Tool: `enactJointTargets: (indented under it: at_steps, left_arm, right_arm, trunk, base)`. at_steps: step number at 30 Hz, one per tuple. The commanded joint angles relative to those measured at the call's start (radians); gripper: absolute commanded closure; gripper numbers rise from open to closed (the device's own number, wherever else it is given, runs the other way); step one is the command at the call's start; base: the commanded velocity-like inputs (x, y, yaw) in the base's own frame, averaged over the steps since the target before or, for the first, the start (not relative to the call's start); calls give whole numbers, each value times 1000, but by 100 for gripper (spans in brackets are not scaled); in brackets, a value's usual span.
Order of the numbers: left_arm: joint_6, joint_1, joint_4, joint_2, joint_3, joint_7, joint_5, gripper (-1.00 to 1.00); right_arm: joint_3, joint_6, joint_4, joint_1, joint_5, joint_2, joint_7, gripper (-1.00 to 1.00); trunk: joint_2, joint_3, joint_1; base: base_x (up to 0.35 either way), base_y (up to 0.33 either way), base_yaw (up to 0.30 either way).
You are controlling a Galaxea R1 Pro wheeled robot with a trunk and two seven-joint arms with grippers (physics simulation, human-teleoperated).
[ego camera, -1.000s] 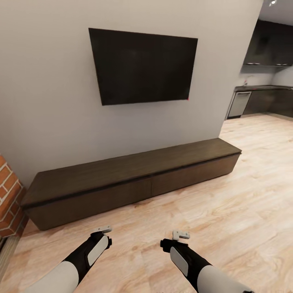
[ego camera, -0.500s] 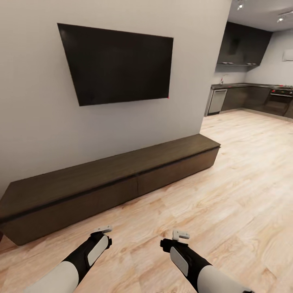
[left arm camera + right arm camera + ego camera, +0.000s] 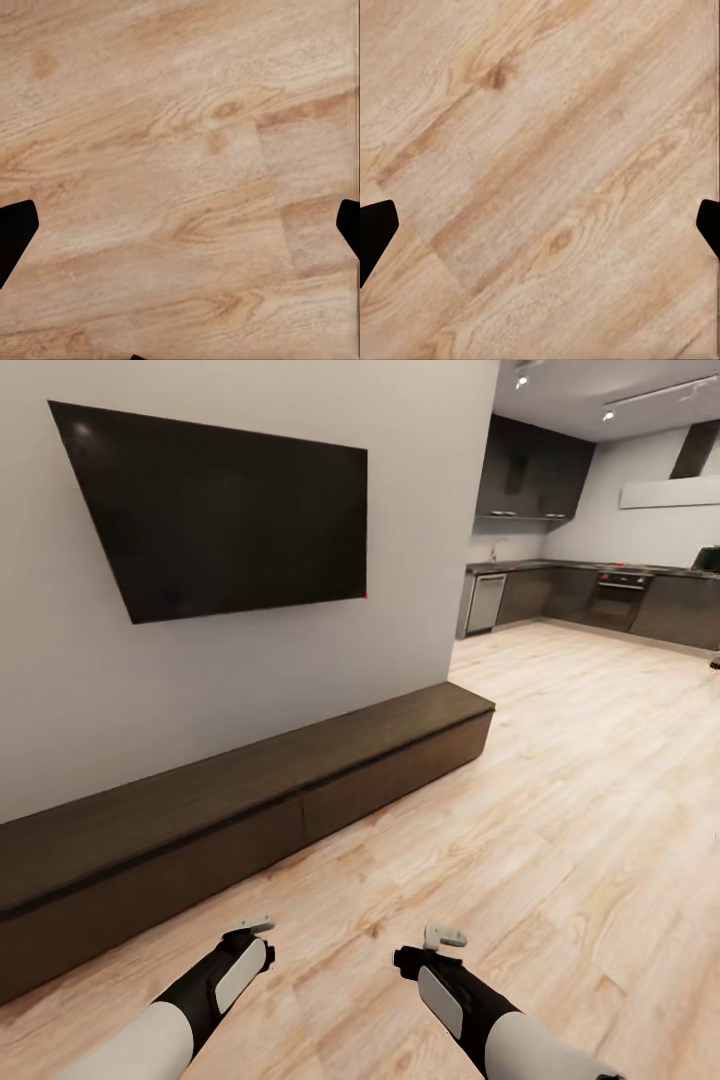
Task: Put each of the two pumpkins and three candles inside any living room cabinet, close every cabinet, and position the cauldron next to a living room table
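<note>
Cabinet (image 3: pixel 250 800): at 11 o'clock, heavy, rigid; handle-less drawer fronts, so probably grip a top edge.
Left gripper (image 3: pixel 256 927): wide, empty.
Right gripper (image 3: pixel 444 937): wide, empty.

Light wood plank floor (image 3: pixel 540 165) lies beneath the camera; its boards run on a diagonal, with darker grain streaks and a few small knots; a seam between planks crosses the view; two black fingertips (image 3: pixel 375 232) of the right gripper (image 3: pixel 540 232) show at opposite edges, set wide apart; nothing sits between them but bare floor.
</note>
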Motion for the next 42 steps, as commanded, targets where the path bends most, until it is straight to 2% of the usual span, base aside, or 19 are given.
enactJointTargets:
  at_steps: [1,42]
  left_arm:
    - [3,-1,-2,1,-6,8,6,-100]
    - [3,-1,-2,2,-6,8,6,-100]
  right_arm:
    - [8,5,-2,-1,-6,-1,-7,-100]
    - [5,5,-2,-1,-7,-1,-8,-100]
  trunk:
    - [0,-1,0]
    - [0,-19,0]
  base:
    - [0,0,-266]
    - [0,0,-266]
